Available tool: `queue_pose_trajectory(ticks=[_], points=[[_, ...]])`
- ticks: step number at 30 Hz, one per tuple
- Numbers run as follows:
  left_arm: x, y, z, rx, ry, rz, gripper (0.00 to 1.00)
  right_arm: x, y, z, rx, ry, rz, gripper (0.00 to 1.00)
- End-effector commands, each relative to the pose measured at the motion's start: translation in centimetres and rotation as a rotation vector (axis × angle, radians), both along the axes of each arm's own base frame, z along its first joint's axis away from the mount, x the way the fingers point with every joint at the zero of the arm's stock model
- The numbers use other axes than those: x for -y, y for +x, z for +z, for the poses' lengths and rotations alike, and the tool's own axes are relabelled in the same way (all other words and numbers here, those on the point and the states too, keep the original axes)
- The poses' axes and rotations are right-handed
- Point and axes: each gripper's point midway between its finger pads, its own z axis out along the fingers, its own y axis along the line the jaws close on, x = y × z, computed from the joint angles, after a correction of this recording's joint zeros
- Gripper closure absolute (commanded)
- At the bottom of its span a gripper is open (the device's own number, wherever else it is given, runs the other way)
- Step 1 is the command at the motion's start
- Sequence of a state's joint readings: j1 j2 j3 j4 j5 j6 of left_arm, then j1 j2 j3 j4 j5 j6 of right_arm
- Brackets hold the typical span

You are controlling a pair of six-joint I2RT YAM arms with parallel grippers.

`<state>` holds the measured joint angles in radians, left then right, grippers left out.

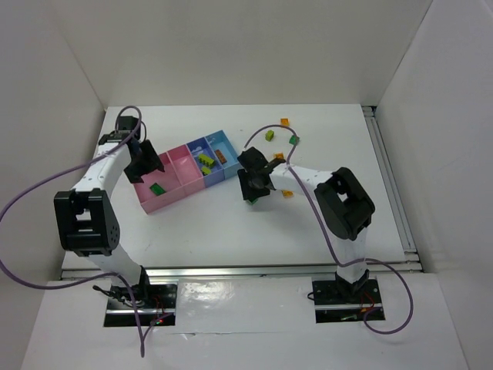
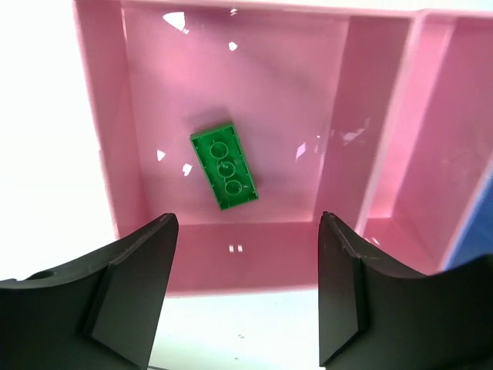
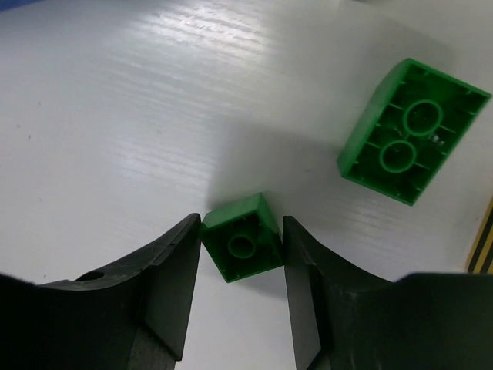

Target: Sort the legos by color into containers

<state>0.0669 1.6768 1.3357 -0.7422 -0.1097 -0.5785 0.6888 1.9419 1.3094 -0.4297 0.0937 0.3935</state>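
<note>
- White table (image 1: pixel 231 231) carries everything.
- Pink and blue containers (image 1: pixel 176 199) stand in one joined row, left of the middle and turned at an angle.
- The left gripper (image 2: pixel 248 223) hangs over the end pink bin, its jaws wide apart and holding nothing.
- The right gripper (image 3: pixel 240 230) is low over the table, right of the row. Its jaws are closing on a small green brick (image 3: pixel 245 250), which is between the fingers.
- A long green brick (image 2: pixel 224 166) lies flat, studs down, on the floor of that end pink bin.
- A wider green brick (image 3: pixel 412 131) lies upside down on the table near the right gripper, apart from the fingers.
- Lime-green bricks (image 1: pixel 206 161) lie in one blue bin, and an amber brick (image 1: pixel 220 155) in the next.
- An orange brick (image 1: pixel 284 122), a lime brick (image 1: pixel 270 135) and a green brick (image 1: pixel 293 139) lie loose at the far side.
</note>
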Motion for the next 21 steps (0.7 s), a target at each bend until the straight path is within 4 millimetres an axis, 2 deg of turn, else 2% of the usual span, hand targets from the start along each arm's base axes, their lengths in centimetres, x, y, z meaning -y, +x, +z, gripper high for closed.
queue_pose_trajectory(ticks=[1, 2, 3, 5, 8, 9, 11, 12, 14, 15, 16, 17, 18, 19, 20, 21], points=[[0.2, 0.7, 4.4, 0.116, -0.017, -0.016, 0.25, -1.7, 0.7, 1.4, 0.053, 0.026, 0.022, 0.57], [0.4, 0.5, 4.9, 0.124, -0.029, -0.012, 0.25, -1.9, 1.0, 1.7, 0.061, 0.032, 0.022, 0.62], [0.4, 0.7, 5.2, 0.133, -0.028, -0.012, 0.25, -2.2, 0.4, 2.0, 0.055, 0.032, 0.045, 0.65], [0.0, 0.5, 6.0, 0.148, -0.031, 0.009, 0.25, -3.5, 0.1, 3.2, 0.074, 0.049, 0.07, 0.66], [-0.3, 0.1, 7.6, 0.182, -0.07, 0.038, 0.25, -6.1, -0.1, 6.5, 0.123, 0.113, 0.124, 0.66], [-0.7, 0.1, 8.1, 0.188, -0.081, 0.058, 0.25, -7.3, 0.5, 8.4, 0.163, 0.14, 0.143, 0.66], [-0.8, -0.1, 9.1, 0.212, -0.092, 0.07, 0.25, -8.7, 1.1, 10.1, 0.201, 0.166, 0.165, 0.66], [-0.6, -0.3, 9.8, 0.231, -0.103, 0.061, 0.25, -10.1, 1.6, 12.0, 0.238, 0.2, 0.187, 0.66], [-0.7, -0.6, 11.0, 0.269, -0.114, 0.094, 0.25, -11.5, 2.4, 12.7, 0.258, 0.226, 0.224, 0.66], [-1.1, -0.7, 11.4, 0.28, -0.111, 0.104, 0.25, -13.1, 3.1, 14.8, 0.307, 0.26, 0.244, 0.66], [-1.0, -1.0, 11.4, 0.281, -0.117, 0.113, 0.25, -14.0, 3.7, 15.8, 0.33, 0.281, 0.261, 0.66], [-1.0, -1.0, 11.4, 0.281, -0.117, 0.113, 0.25, -15.0, 4.2, 14.5, 0.302, 0.273, 0.272, 0.66], [-1.2, -0.9, 11.1, 0.281, -0.125, 0.117, 0.25, -16.8, 5.0, 17.7, 0.356, 0.322, 0.294, 0.66], [-1.2, -0.9, 11.1, 0.281, -0.125, 0.117, 0.25, -17.7, 4.9, 17.7, 0.358, 0.315, 0.316, 0.66], [-1.3, -1.2, 10.6, 0.258, -0.139, 0.122, 0.25, -19.0, 5.0, 16.3, 0.34, 0.308, 0.344, 0.66], [-1.1, -1.4, 10.5, 0.249, -0.148, 0.118, 0.25, -20.4, 5.5, 18.8, 0.395, 0.348, 0.359, 0.66]])
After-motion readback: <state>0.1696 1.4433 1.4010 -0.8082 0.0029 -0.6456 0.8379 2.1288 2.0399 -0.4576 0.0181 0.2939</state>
